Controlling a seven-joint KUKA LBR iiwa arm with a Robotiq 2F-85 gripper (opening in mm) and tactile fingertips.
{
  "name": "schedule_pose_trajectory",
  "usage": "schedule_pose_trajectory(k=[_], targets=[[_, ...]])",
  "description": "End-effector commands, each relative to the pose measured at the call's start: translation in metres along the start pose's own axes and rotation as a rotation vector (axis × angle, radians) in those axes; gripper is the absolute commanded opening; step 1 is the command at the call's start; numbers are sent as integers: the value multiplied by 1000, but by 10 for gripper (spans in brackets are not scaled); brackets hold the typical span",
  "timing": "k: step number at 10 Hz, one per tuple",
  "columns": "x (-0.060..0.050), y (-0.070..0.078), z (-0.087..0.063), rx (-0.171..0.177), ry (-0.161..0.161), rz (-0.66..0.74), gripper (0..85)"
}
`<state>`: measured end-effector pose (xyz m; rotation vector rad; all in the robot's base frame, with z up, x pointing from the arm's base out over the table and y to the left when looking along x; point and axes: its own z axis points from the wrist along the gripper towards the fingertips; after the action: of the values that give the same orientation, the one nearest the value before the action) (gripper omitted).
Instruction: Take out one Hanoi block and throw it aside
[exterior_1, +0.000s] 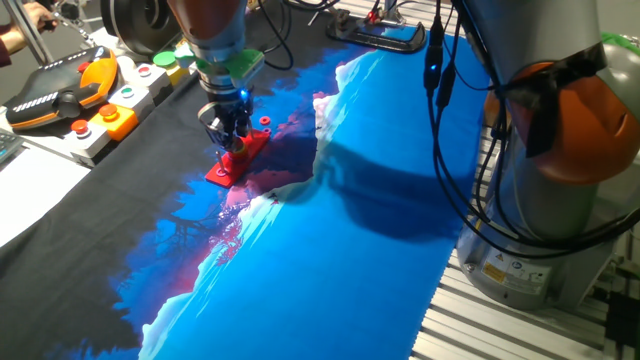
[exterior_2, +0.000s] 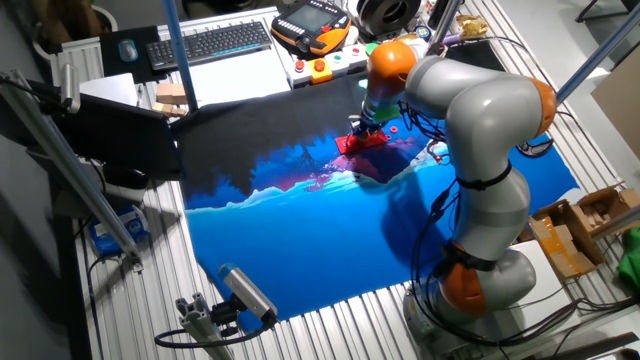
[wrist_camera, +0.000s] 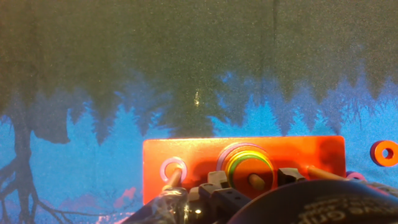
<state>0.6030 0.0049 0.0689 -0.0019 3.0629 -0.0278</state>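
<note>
The long red peg board lies on the cloth. Its middle peg carries a stack of rings with a green ring on top. A pale ring sits on the left peg, and the right peg is bare. The Hanoi block, a tiny red-orange ring, lies flat on the cloth just right of the board; it also shows in both fixed views. My gripper is low over the board, open, with one finger on each side of the middle stack. It also shows in both fixed views.
The blue and black printed cloth covers the table. A control box with coloured buttons and an orange pendant lie at the back left. The arm's base stands at the cloth's edge. A keyboard lies beyond the cloth.
</note>
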Motion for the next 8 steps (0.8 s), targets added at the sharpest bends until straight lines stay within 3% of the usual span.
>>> schedule_pose_trajectory(k=[1,4,6,8], targets=[[0,0,0,0,-2,0,470],[0,0,0,-11,8,-1,460],[0,0,0,-8,31,-6,443],[0,0,0,0,20,2,443]])
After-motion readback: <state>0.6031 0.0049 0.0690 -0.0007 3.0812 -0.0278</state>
